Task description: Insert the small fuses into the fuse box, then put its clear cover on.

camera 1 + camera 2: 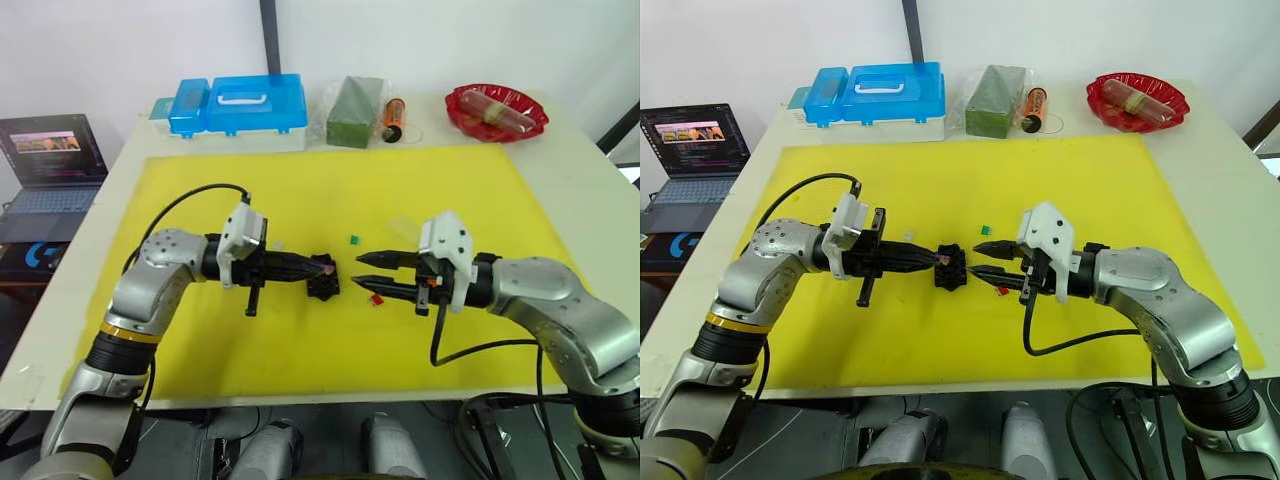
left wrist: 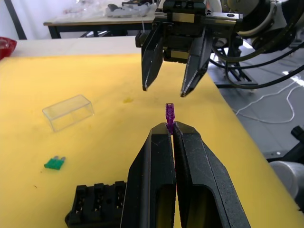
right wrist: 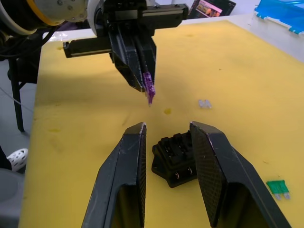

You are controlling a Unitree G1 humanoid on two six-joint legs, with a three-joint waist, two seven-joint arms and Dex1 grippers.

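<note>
left gripper (image 2: 169,127) pinching purple fuse (image 2: 169,114) at tips, well above fuse box (image 3: 175,159) | right gripper (image 3: 167,128) wide, empty, facing it, box below | clear cover (image 2: 68,111), green fuse (image 2: 54,163) aside | risk: shallow tip-hold, fuse twists or drops, misses slot

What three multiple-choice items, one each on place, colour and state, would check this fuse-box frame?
1. Where does the clear cover lie?
A. on the fuse box
B. on the yellow mat, apart from the fuse box
C. in the red dish

2. What colour is the fuse in the left gripper?
A. green
B. red
C. purple

3. How is the right gripper?
A. open, holding nothing
B. shut on the cover
C. shut on a fuse

Key: 1 B, the cover sits alone on the yellow mat, off the fuse box. 2 C, the purple fuse juts from its closed fingertips. 3 A, its fingers stand apart above the box.
</note>
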